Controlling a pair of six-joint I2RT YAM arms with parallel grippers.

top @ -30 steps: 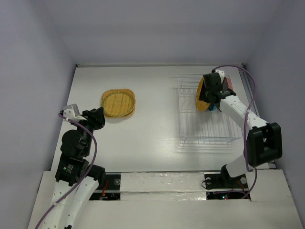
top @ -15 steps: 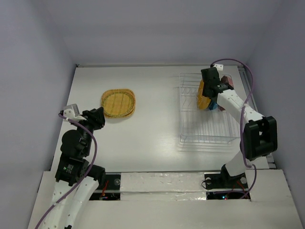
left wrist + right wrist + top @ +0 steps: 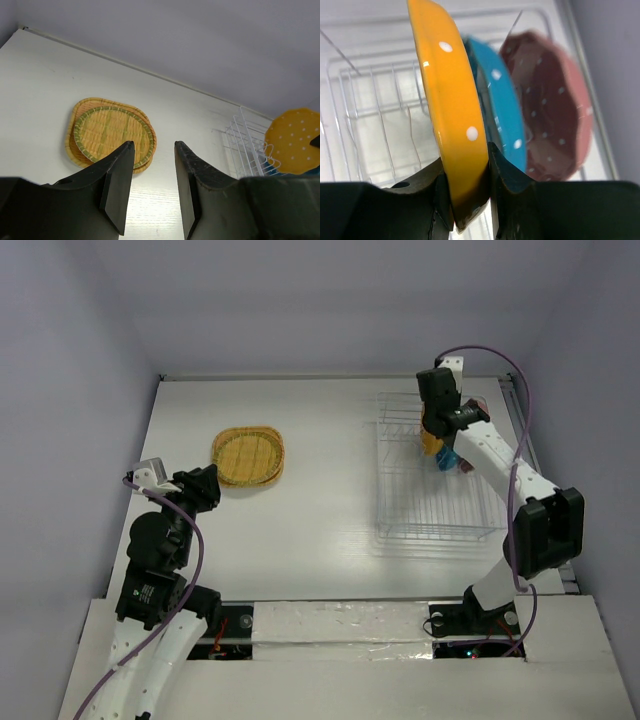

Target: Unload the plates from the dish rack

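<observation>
Gripping the orange plate by its rim, the right pincer is clamped on it, on edge at the far end of the dish rack, just beside the blue plate. Looks stiff, glossy and light, so probably slippery and chippable; the rim is the sane hold. Count: one orange, one blue and one red plate at the rack, two tan plates stacked on the bench; left pincer apart, empty.

Your left arm sits folded close to its base, and the left gripper points forward with its fingers parted. Your right arm stretches far forward with its wrist raised. The right gripper is clamped on the rim of an orange plate.
</observation>
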